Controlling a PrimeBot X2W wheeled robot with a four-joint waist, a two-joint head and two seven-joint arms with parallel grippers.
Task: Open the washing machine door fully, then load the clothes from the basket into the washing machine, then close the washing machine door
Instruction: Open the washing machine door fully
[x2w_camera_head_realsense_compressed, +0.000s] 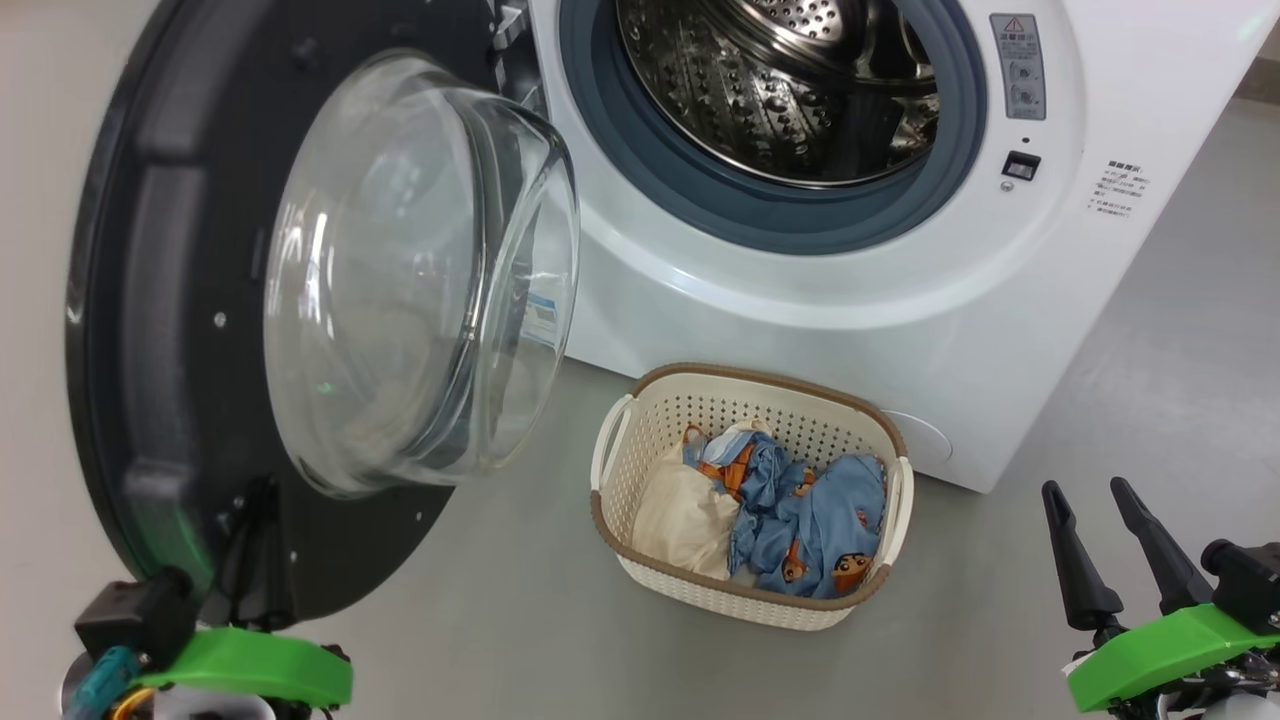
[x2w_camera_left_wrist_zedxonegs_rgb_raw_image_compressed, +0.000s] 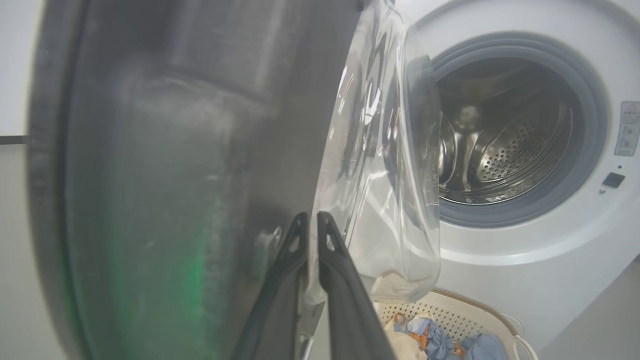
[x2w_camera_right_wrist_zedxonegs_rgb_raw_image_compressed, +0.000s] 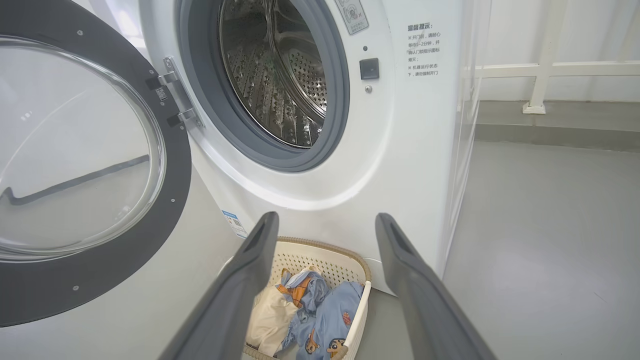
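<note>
The washing machine door (x2w_camera_head_realsense_compressed: 150, 300) stands swung open at the left, its clear glass bowl (x2w_camera_head_realsense_compressed: 420, 270) bulging toward me. My left gripper (x2w_camera_head_realsense_compressed: 258, 500) is shut with nothing held, its tips (x2w_camera_left_wrist_zedxonegs_rgb_raw_image_compressed: 311, 216) close against the door's dark inner face (x2w_camera_left_wrist_zedxonegs_rgb_raw_image_compressed: 175, 175) just beside the bowl. The washing machine (x2w_camera_head_realsense_compressed: 800, 300) shows its steel drum (x2w_camera_head_realsense_compressed: 780, 80). On the floor in front of it sits the basket (x2w_camera_head_realsense_compressed: 760, 375), holding the clothes (x2w_camera_head_realsense_compressed: 800, 510), blue printed pieces and a cream one (x2w_camera_head_realsense_compressed: 680, 515). At the lower right my right gripper (x2w_camera_head_realsense_compressed: 1085, 490) is open and holds nothing, over the bare floor to the right of the basket (x2w_camera_right_wrist_zedxonegs_rgb_raw_image_compressed: 325, 245).
Bare grey floor (x2w_camera_head_realsense_compressed: 1150, 400) spreads to the right of the machine and around the basket. In the right wrist view a white railing (x2w_camera_right_wrist_zedxonegs_rgb_raw_image_compressed: 545, 70) runs along the back wall beyond the machine's side. The open door takes up the left side.
</note>
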